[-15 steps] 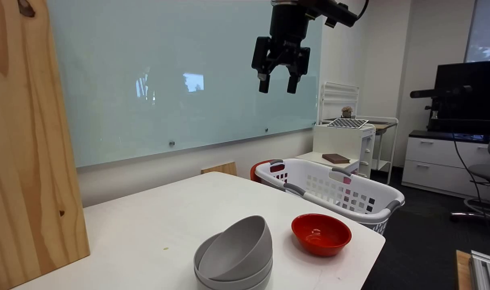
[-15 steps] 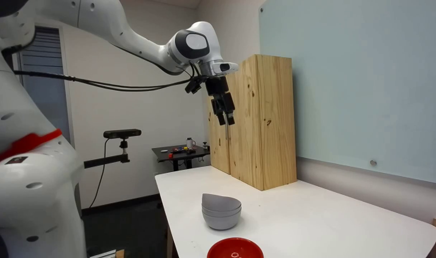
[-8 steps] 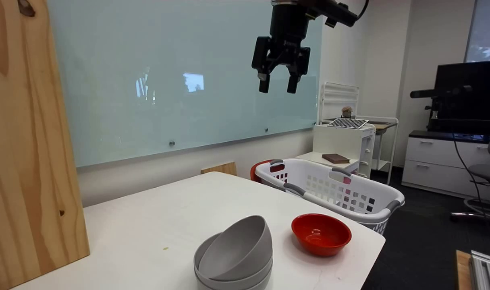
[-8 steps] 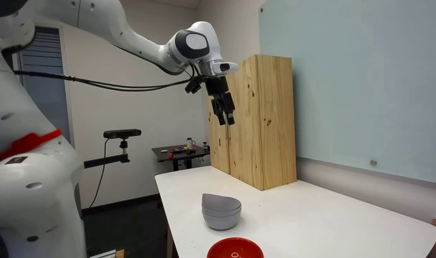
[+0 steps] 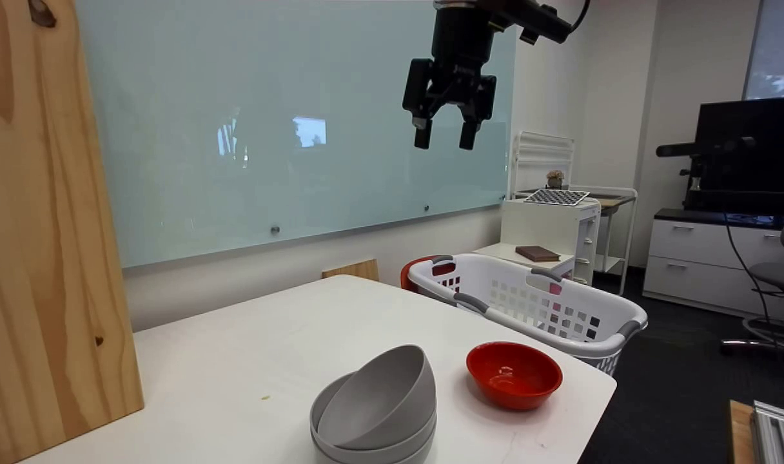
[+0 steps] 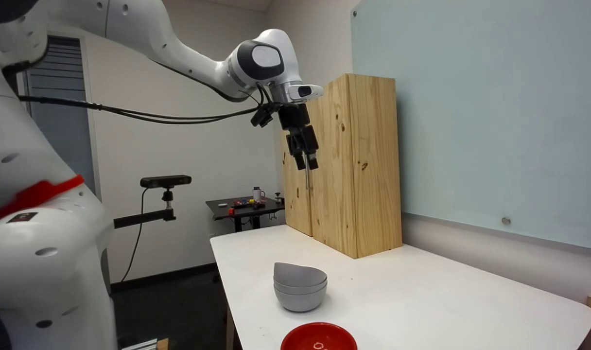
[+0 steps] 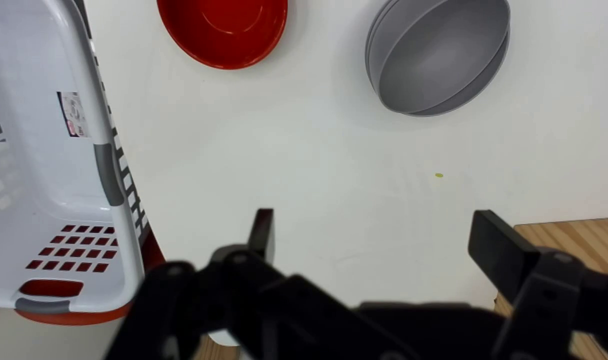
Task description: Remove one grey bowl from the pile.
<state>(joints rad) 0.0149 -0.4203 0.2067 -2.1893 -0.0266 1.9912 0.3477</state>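
A grey bowl lies tilted on top of the pile of nested grey bowls on the white table. In an exterior view the tilted bowl sits with one side raised above the lower bowls. In the wrist view the tilted bowl shows at the top right, cut by the frame edge. My gripper is open, empty and pointing down, high above the table and well apart from the pile. It also shows in the wrist view with bare table between its fingers.
A red bowl stands on the table beside the pile. A white slotted basket stands past the table's edge. A tall wooden box stands on the table by the wall with the glass board.
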